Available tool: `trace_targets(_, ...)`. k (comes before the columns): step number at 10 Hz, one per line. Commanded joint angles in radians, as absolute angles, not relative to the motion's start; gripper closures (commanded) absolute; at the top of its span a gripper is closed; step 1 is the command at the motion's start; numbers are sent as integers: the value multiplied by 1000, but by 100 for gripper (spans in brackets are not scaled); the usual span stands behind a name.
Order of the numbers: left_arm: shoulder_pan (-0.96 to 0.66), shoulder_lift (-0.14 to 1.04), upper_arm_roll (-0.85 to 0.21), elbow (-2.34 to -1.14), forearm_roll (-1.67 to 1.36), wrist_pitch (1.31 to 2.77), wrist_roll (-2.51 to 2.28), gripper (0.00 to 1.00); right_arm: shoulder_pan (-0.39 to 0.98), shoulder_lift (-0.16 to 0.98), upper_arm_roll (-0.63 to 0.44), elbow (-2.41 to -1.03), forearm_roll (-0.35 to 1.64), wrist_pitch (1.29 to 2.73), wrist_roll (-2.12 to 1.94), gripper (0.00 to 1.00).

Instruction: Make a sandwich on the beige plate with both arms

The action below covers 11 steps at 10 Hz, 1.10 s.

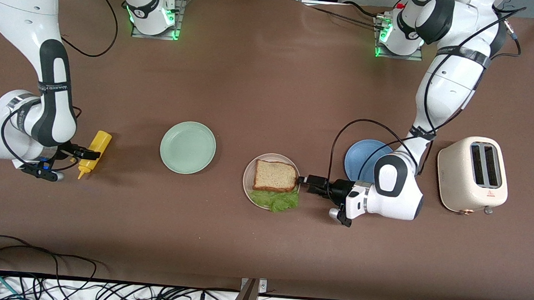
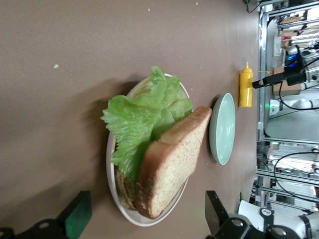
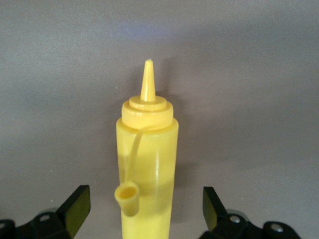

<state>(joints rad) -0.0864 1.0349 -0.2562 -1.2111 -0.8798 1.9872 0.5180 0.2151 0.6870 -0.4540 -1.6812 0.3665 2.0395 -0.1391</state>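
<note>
front: high, looks down across table [image 1: 271, 76] at both bases | left wrist: low, close on beige plate [image 2: 130, 217], yellow bottle [image 2: 245, 85] farther off | right wrist: close on that bottle | all three share bottle

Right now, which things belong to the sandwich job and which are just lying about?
Job:
- top bread slice, lettuce leaf, beige plate
- left hand, open beside the plate

Lying about:
- mint green plate
- blue plate
- toaster
- mustard bottle, between the open right hand's fingers
</note>
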Motion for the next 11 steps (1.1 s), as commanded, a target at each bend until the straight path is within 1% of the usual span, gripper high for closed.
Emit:
trace_targets(1,-92,976,-247,-1218,-766,1970,387,0,239,675,-463,-1712,334,2077,-97,0)
trace_targets(4,-89,908,-247,-1218,-597,1928,244,0,241,703,-463,-1710,328,2118,-95,0)
trace_targets(5,-75,896,-245,-1218,-560,1901,241,0,244,703,-462,-1710,328,2123,-95,3)
trace_targets(6,-55,884,-245,-1218,-534,1876,241,0,247,703,-462,-1710,327,2123,-95,15)
trace_targets(7,-42,867,-245,-1218,-502,1849,239,0,247,703,-462,-1710,325,2123,-97,42)
trace_targets(8,-35,845,-245,-1218,-458,1827,226,0,253,703,-462,-1710,321,2122,-97,75)
trace_targets(9,-34,830,-244,-1218,-409,1804,198,0,255,703,-462,-1712,321,2121,-97,98)
trace_targets(10,-34,815,-245,-1218,-334,1783,163,0,255,700,-463,-1712,321,2121,-97,100)
trace_targets(11,-35,799,-245,-1218,-271,1757,138,0,256,693,-463,-1712,321,2120,-97,100)
